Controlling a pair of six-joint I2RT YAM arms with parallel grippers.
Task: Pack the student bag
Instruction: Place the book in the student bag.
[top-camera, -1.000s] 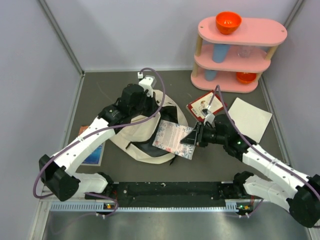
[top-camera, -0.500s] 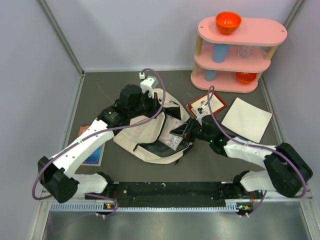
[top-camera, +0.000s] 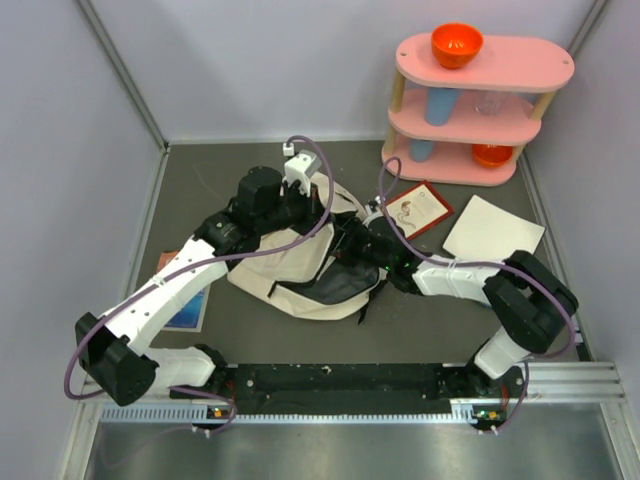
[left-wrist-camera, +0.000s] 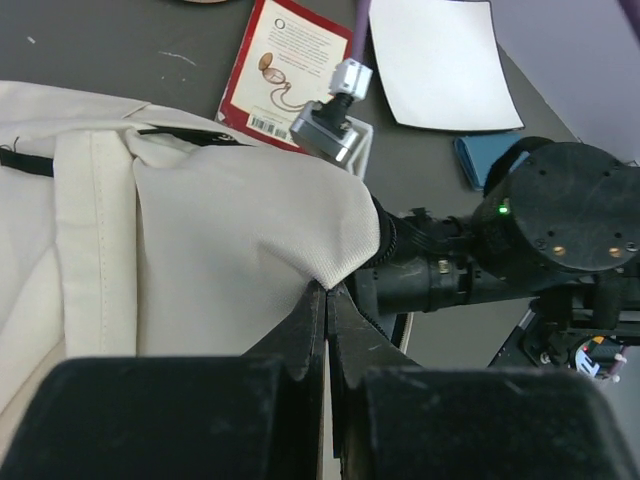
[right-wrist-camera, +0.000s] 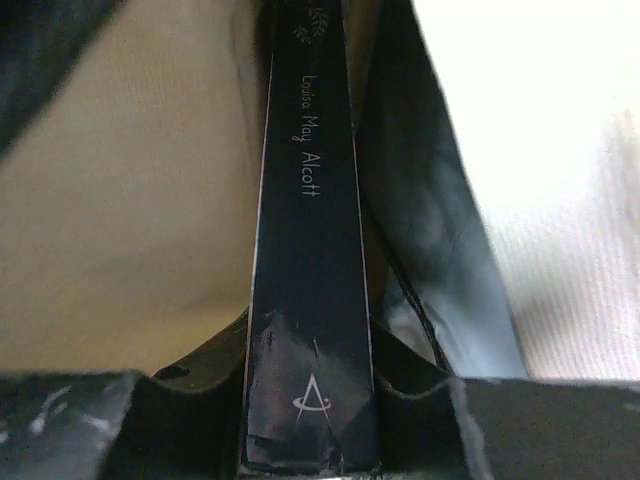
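Observation:
The beige student bag (top-camera: 285, 275) lies in the middle of the table with its mouth facing right. My left gripper (top-camera: 315, 205) is shut on the bag's upper cloth edge and holds it up; the left wrist view shows the fingertips pinching a fold of that cloth (left-wrist-camera: 327, 285). My right gripper (top-camera: 358, 245) reaches into the mouth from the right. In the right wrist view this gripper (right-wrist-camera: 310, 400) is shut on a dark book (right-wrist-camera: 310, 250) with "Louisa May Alcott" on its spine, and the bag's beige lining (right-wrist-camera: 130, 200) lies to the left of the book.
A red-covered book (top-camera: 415, 210) and a white sheet (top-camera: 493, 232) lie right of the bag. A pink shelf (top-camera: 480, 100) at the back right holds an orange bowl (top-camera: 457, 44) and a blue cup (top-camera: 440, 105). A blue book (top-camera: 188, 305) lies under the left arm.
My right gripper has moved left with the book, from outside the bag into its mouth. The book's pale cover no longer shows from above. My left gripper has kept hold of the raised edge.

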